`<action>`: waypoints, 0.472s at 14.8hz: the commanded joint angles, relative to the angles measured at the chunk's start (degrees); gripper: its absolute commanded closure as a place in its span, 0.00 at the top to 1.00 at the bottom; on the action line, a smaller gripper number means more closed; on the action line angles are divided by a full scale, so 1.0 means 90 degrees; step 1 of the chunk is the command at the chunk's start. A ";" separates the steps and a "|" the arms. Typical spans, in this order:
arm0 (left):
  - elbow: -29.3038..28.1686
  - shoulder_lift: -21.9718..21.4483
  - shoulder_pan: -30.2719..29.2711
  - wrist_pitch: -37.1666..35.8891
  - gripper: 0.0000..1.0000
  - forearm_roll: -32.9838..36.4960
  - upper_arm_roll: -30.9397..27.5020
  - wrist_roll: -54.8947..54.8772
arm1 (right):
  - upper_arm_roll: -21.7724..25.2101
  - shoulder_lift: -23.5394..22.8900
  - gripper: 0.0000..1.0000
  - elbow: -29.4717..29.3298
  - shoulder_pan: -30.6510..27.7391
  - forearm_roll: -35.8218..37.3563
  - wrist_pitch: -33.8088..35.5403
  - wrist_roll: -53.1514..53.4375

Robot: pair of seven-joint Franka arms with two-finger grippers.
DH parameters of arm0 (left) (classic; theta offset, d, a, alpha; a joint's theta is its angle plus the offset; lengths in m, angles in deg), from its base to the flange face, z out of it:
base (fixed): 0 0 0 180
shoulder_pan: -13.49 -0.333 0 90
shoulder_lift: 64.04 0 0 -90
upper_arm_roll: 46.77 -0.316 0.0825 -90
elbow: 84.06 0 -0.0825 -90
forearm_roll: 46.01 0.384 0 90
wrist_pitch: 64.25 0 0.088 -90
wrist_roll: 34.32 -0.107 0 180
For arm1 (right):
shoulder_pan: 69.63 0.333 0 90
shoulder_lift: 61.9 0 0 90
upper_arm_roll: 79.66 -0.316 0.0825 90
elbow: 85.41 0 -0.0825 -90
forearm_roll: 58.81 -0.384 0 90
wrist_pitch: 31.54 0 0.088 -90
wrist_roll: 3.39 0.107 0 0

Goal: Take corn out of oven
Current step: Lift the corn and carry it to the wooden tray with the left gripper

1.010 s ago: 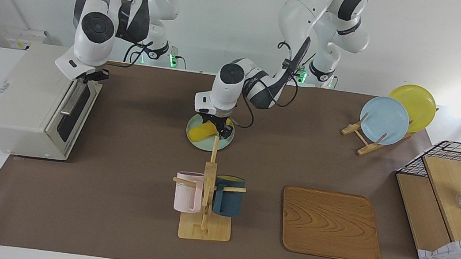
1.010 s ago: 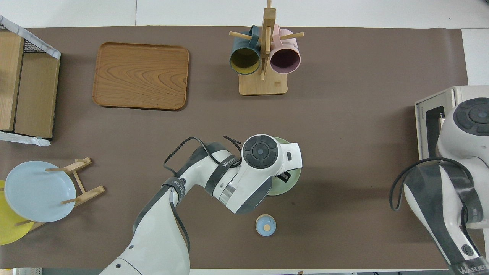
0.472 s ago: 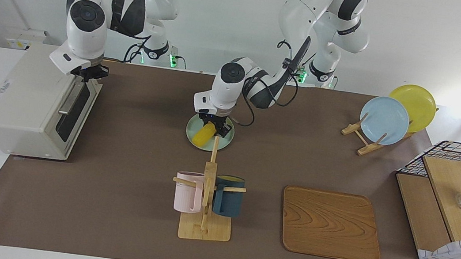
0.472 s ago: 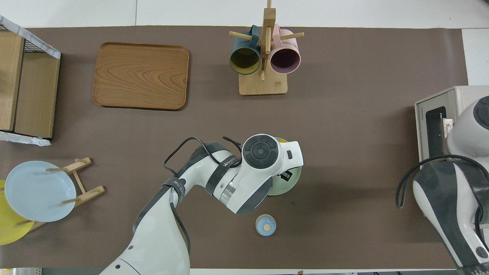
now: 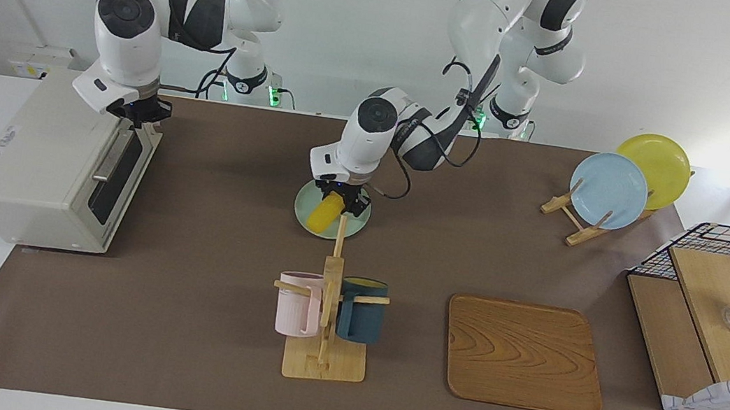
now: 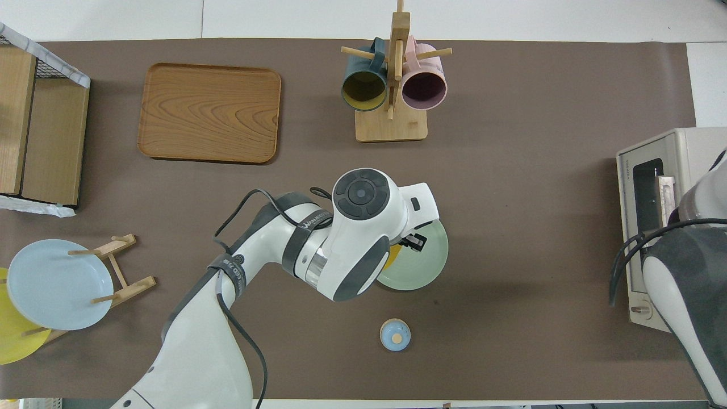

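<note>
The yellow corn (image 5: 322, 215) hangs tilted over a pale green plate (image 5: 357, 222) in the middle of the table, with my left gripper (image 5: 337, 203) shut on its upper end. From overhead only a sliver of the corn (image 6: 392, 257) shows beside the left gripper (image 6: 413, 241), above the plate (image 6: 423, 270). The off-white oven (image 5: 40, 155) stands at the right arm's end of the table, its glass door (image 5: 117, 172) up and closed. My right gripper (image 5: 137, 113) hovers shut just over the door's top edge, holding nothing. The overhead view shows the oven (image 6: 647, 170) but hides the right gripper.
A wooden mug rack (image 5: 326, 341) with a pink and a dark blue mug stands farther from the robots than the plate. Beside it lies a wooden tray (image 5: 524, 353). A plate stand (image 5: 610, 191), a wire basket (image 5: 716, 322) and a small blue lid (image 6: 395, 334) are also here.
The left gripper has shut on the corn and lifted it, so the cob went from lying on the plate to hanging tilted. The right gripper has risen from the oven door's handle.
</note>
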State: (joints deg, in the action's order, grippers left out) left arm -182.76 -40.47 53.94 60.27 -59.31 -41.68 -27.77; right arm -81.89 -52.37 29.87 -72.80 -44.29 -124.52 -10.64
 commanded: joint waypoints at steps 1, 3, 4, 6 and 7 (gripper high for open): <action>-0.0118 -0.0519 -0.0430 -0.0513 0.07 -0.0144 0.0001 0.0033 | -0.0025 0.0015 1.00 -0.0444 0.0020 -0.0789 0.0185 -0.0200; -0.0098 -0.0607 -0.0840 -0.0670 0.00 -0.0144 0.0001 0.0043 | -0.0035 -0.0023 1.00 -0.0611 0.0020 -0.1406 0.0136 -0.0171; -0.0088 -0.0646 -0.1045 -0.0709 0.00 -0.0144 -0.0009 0.0043 | -0.0035 -0.0033 1.00 -0.0621 0.0029 -0.1514 0.0117 -0.0171; -0.0040 -0.0637 -0.1465 -0.0778 0.00 -0.0115 -0.0028 0.0092 | -0.0064 -0.0033 1.00 -0.0650 0.0029 -0.1613 0.0146 -0.0171; -0.0020 -0.0617 -0.1680 -0.0778 0.00 -0.0066 -0.0086 0.0092 | -0.0055 0.0015 1.00 -0.0641 0.0010 -0.1623 0.0204 -0.0171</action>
State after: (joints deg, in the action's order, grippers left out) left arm -182.73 -45.57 42.13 54.38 -59.49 -42.28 -27.61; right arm -82.37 -52.23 24.86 -72.23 -57.28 -123.81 -10.73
